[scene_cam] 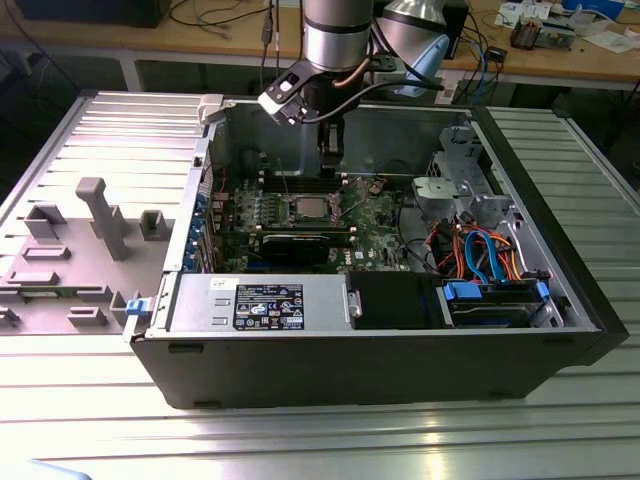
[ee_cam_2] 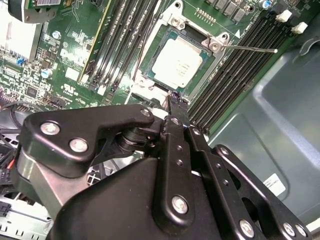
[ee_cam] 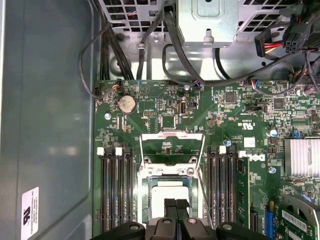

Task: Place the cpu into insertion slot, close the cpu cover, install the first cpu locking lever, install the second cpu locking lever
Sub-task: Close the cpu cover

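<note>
At the exterior view's left, grey plastic holders [scene_cam: 95,215] are seen on the ribbed desk [scene_cam: 300,440], close beside the open computer case [scene_cam: 300,370]. Inside the case the green circuit board [ee_cam: 150,105] is laid flat, so the work is reached from above.

Near the middle of the board the cpu [ee_cam_2: 177,62] is seated flat in the insertion slot [ee_cam: 145,192], inside its silver rim. The tool [scene_cam: 330,158] is hung just above it. Its fingers [ee_cam: 170,206] are brought together and nothing is seen between them, which is judged to suit a chip already set down.

On the exterior view's right side of the slot the cpu cover [ee_cam: 173,135] is tilted up on its hinge, so the slot is left free from above; how steeply it is tilted cannot be told. A thin locking lever [ee_cam_2: 250,49] is unhooked and stands out over the memory slots [ee_cam: 116,190].

These slots are set just beside the insertion slot on its far and near sides, so little room is given sideways; upward the space is open. Farther right, a drive cage [scene_cam: 455,195] and coloured cables [scene_cam: 480,250] are crowded near the board's edge.
</note>
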Robot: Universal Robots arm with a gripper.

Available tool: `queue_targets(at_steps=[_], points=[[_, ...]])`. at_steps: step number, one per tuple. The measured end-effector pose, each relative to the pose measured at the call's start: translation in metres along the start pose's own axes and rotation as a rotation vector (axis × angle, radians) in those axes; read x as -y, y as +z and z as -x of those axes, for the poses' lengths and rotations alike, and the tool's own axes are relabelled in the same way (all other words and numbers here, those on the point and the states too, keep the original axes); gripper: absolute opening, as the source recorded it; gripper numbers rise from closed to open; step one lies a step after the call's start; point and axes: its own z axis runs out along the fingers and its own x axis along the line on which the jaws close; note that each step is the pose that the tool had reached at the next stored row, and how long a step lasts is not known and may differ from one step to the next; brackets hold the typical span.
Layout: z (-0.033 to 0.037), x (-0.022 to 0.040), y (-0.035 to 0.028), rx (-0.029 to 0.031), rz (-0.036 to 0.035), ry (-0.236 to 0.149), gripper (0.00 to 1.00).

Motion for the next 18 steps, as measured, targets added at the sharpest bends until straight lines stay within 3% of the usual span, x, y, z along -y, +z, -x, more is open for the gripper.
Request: queue_targets(at_steps=[18], points=[[0.0000,-0.0072,0.0002,0.0000,0.0000,0.000,0.11]])
